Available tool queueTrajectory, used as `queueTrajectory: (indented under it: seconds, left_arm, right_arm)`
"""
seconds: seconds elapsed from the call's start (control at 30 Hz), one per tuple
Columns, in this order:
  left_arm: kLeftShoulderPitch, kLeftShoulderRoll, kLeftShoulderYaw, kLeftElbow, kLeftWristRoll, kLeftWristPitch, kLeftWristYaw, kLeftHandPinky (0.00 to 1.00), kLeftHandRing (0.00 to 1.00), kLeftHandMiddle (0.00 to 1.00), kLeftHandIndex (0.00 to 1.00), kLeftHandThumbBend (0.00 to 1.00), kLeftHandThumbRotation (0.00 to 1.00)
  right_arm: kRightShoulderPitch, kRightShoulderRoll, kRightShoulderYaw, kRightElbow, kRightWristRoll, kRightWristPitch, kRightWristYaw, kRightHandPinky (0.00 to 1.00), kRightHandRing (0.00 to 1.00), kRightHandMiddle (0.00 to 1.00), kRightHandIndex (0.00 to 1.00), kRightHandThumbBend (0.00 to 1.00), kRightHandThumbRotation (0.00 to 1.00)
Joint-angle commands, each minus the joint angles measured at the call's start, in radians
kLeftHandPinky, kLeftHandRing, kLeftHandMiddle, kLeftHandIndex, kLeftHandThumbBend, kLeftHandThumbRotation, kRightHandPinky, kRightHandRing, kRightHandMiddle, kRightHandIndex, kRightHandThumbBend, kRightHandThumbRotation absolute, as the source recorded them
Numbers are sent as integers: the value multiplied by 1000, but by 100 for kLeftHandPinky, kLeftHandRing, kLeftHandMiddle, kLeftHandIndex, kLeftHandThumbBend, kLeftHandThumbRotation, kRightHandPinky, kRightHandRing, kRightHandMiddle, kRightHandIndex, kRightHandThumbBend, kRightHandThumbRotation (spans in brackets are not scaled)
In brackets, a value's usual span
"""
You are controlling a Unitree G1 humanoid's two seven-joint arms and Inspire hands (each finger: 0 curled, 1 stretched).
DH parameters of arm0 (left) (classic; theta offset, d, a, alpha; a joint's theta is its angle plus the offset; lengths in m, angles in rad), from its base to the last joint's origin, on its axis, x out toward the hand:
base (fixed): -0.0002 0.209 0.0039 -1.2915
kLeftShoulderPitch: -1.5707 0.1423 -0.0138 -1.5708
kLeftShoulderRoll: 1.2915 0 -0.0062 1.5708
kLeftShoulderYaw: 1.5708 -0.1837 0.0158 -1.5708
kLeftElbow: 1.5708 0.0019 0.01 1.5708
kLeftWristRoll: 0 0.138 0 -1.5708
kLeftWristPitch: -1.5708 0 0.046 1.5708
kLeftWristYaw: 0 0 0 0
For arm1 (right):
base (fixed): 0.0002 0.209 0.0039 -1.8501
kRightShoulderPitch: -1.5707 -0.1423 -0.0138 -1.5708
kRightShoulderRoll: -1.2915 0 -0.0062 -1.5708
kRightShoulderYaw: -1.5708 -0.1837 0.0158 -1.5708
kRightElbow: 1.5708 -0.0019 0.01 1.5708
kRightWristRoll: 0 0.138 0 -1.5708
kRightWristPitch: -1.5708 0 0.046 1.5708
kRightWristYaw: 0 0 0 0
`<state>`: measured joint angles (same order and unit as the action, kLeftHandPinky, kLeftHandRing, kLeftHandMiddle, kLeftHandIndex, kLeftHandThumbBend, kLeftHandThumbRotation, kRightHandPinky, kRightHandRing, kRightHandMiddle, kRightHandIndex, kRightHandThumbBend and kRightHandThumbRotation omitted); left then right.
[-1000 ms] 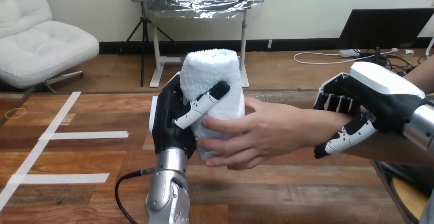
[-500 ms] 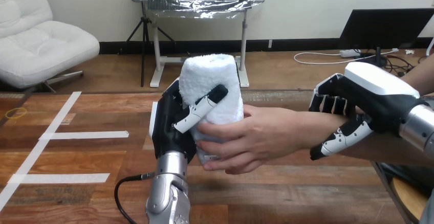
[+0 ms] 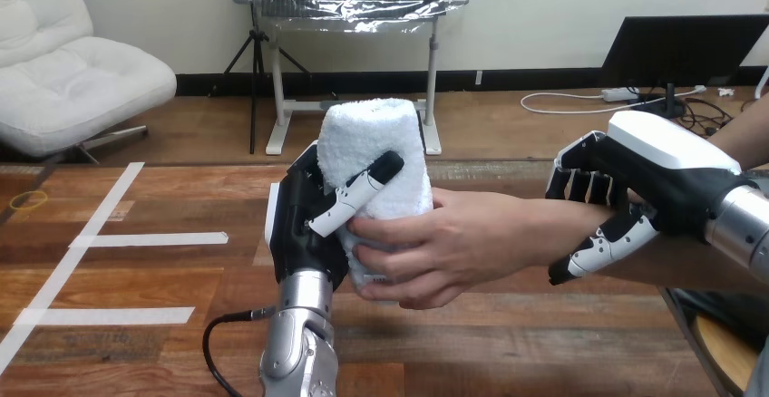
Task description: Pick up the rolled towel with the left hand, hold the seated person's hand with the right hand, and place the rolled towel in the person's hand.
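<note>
Standing upright above the wooden table (image 3: pixel 136 279), the rolled towel (image 3: pixel 376 148) is clasped by the left hand (image 3: pixel 304 225), whose thumb is curled across its front. Its lower part is gripped from the right by the person's hand (image 3: pixel 453 247). The person's wrist (image 3: pixel 553 229) is encircled by the right hand (image 3: pixel 657 175), fingers above, thumb beneath.

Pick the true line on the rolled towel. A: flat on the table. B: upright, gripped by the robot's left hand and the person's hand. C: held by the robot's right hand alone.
B: the rolled towel stands upright, the left hand and the person's hand both curled round it.
</note>
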<state>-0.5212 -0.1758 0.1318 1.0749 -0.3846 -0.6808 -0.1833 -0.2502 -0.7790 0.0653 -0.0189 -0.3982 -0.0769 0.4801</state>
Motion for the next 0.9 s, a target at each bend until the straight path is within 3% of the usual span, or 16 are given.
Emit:
queueTrajectory:
  seconds: [0.0, 0.3, 0.87]
  left_arm:
    - [-233, -304, -22, -27, -19, -16, -20, 30, 35, 40, 42, 84, 0]
    - [-250, -319, -11, -33, -52, -9, -44, 29, 34, 39, 41, 84, 0]
    - [-260, -320, -39, -48, -43, -20, -46, 30, 34, 40, 42, 81, 0]
  right_arm:
    - [-63, 48, 6, 29, 25, 22, -5, 33, 38, 43, 46, 93, 17]
    - [-61, 48, 10, 22, 23, 38, 3, 33, 39, 44, 47, 93, 18]
    - [-63, 55, 19, 30, 21, 31, 1, 34, 39, 44, 48, 92, 17]
